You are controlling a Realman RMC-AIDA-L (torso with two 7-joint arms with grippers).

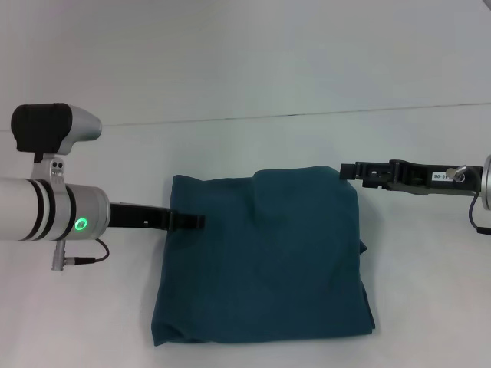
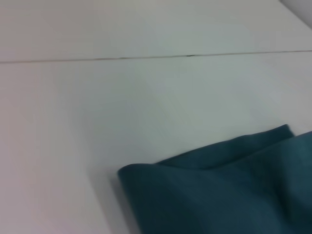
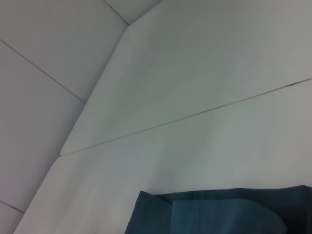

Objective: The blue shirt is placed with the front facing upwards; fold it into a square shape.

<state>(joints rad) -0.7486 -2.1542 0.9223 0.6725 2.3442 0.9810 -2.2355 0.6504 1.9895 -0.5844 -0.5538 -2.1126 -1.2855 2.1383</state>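
White tabletop (image 1: 253,69) is seen across all views; a thin dark seam (image 1: 307,113) is crossed by nothing, well behind the cloth

Blue shirt (image 1: 265,257) is laid at centre front of the tabletop, folded into a rough square, plain teal side up; no print or neck label is shown. Doubled edges are seen in the left wrist view (image 2: 219,195) and the right wrist view (image 3: 219,214)

Left pincer (image 1: 196,221) is held over the shirt's left edge, touching or just above; open or closed cannot be told. A green ring light (image 1: 80,225) is lit on the left arm

Right pincer (image 1: 349,170) is held at the shirt's far right corner; its state cannot be told. A small white label (image 1: 439,175) is seen on it, writing not readable
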